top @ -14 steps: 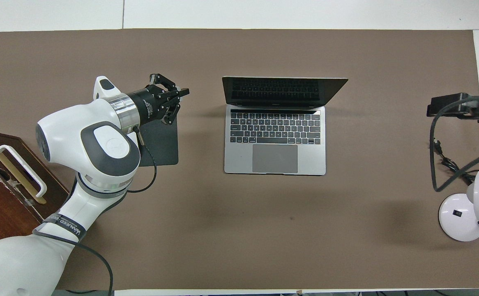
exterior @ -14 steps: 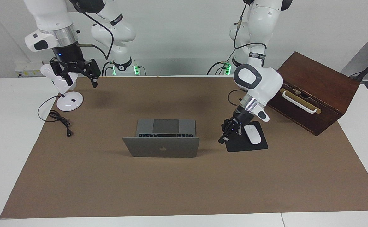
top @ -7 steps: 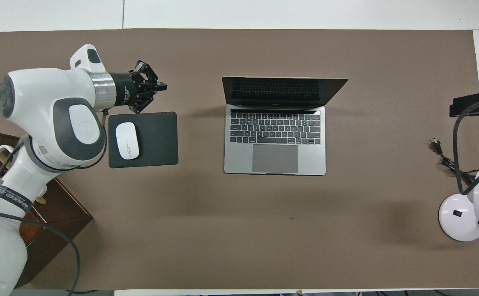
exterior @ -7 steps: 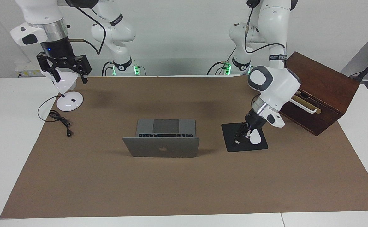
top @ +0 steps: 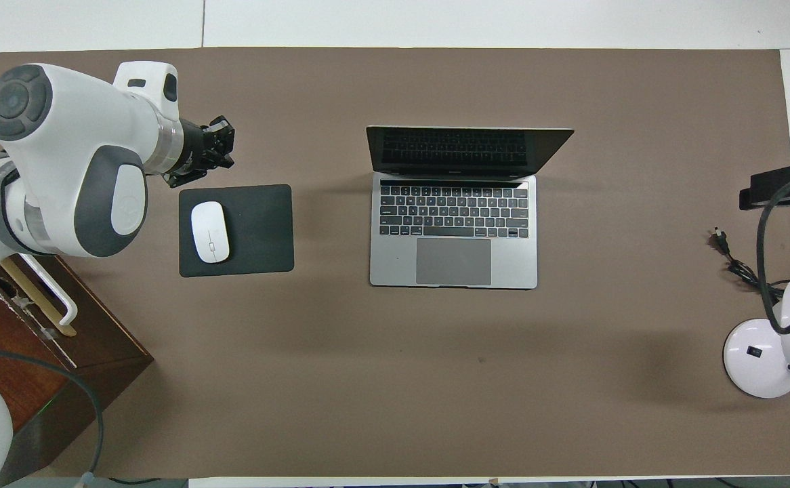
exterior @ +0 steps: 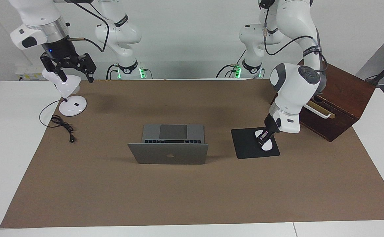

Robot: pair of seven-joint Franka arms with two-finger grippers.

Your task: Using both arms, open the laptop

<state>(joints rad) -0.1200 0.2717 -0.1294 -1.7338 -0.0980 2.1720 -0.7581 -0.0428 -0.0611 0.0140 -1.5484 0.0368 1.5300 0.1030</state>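
Laptop: silver-grey, light logo on lid; keys black, trackpad grey. Mouse pad was black, mouse white. Table cover was plain brown, table white at the frame edges. Box at right of the facing frame was dark brown wood, white handle. Lamp at upper left was white, cord black.

Mouse on mouse pad beside the laptop.

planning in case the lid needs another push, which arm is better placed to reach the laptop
Left, probably. The left gripper hangs low just beyond the mouse pad beside the open laptop. The right gripper is high over the lamp at the table's end.
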